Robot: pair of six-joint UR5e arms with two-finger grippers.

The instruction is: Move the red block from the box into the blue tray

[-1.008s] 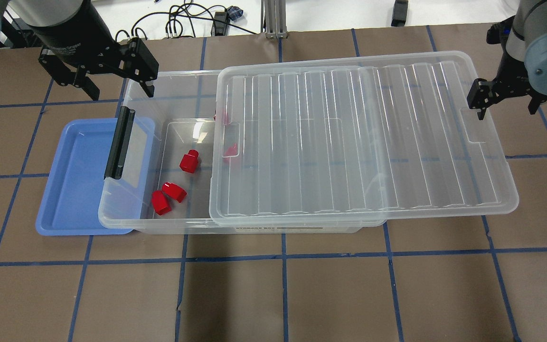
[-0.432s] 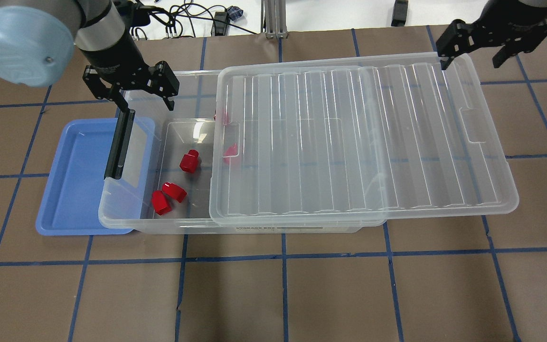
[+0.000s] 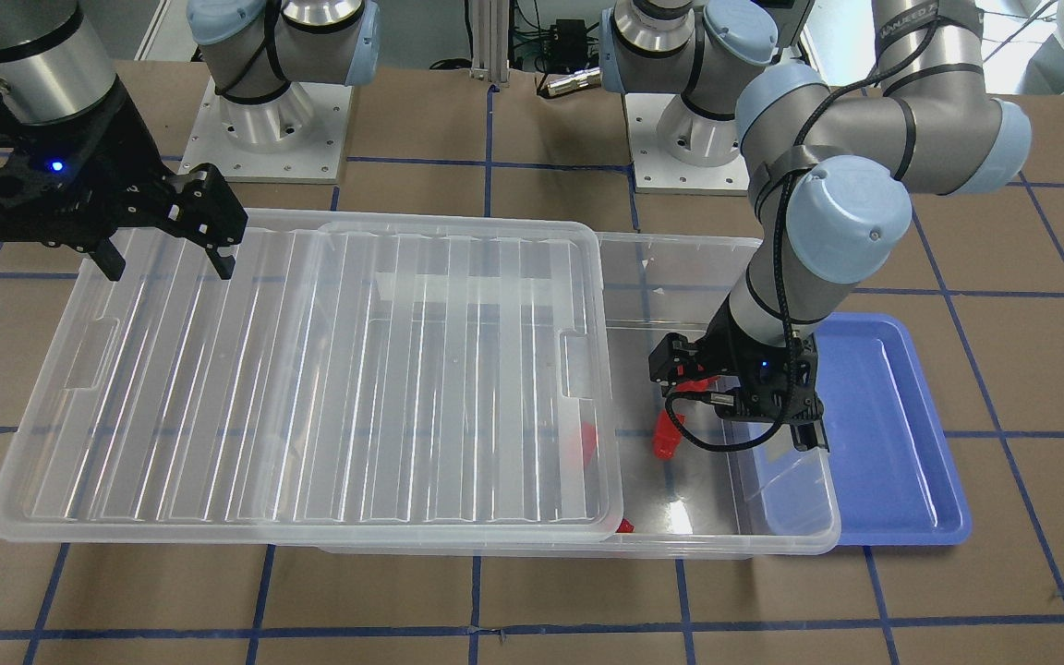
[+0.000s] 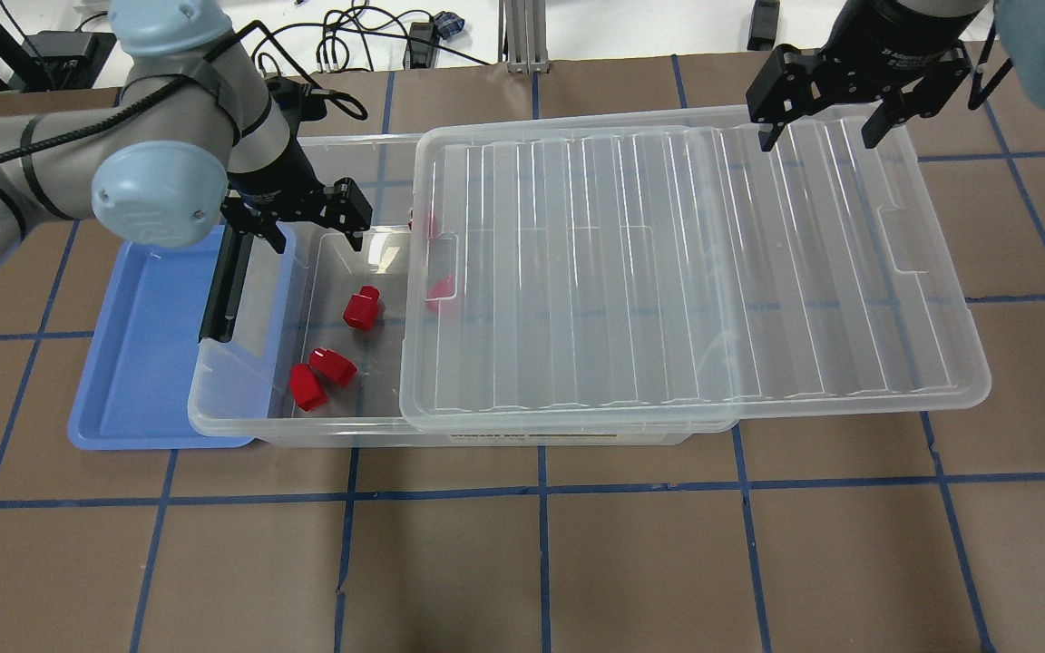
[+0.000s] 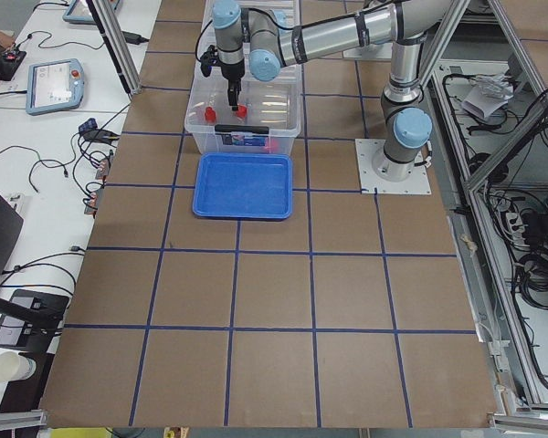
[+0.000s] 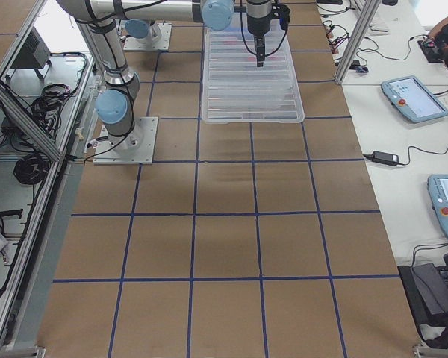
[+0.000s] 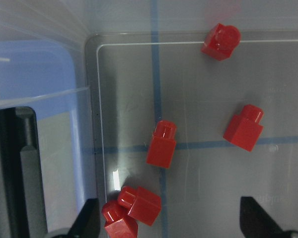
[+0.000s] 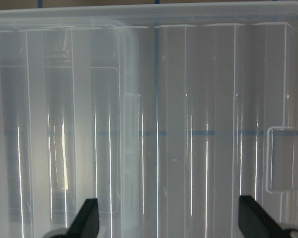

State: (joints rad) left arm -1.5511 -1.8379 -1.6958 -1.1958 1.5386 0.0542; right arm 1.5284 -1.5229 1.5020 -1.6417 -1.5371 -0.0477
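The clear box [image 4: 241, 413] lies with its ribbed lid [image 4: 668, 272] slid to the right, so its left end is uncovered. Three red blocks [image 4: 362, 308] [image 4: 333, 364] [image 4: 307, 387] lie in that open end; others show dimly under the lid. The left wrist view shows several red blocks [image 7: 161, 144] on the box floor. The blue tray [image 4: 146, 354] sits partly under the box's left end. My left gripper [image 4: 297, 218] is open and empty over the box's far-left corner, also seen from the front [image 3: 740, 406]. My right gripper [image 4: 824, 122] is open and empty above the lid's far edge.
A black latch handle [image 4: 228, 277] stands at the box's left end, between the open part and the tray. The lid overhangs the box on the right. Cables [image 4: 368, 36] lie beyond the table's far edge. Brown table paper with blue tape lines [image 4: 541, 562] lies in front.
My left gripper has moved right and toward the box, from beyond the tray to over the box's open corner. My right gripper has moved left and farther back, over the lid's far edge.
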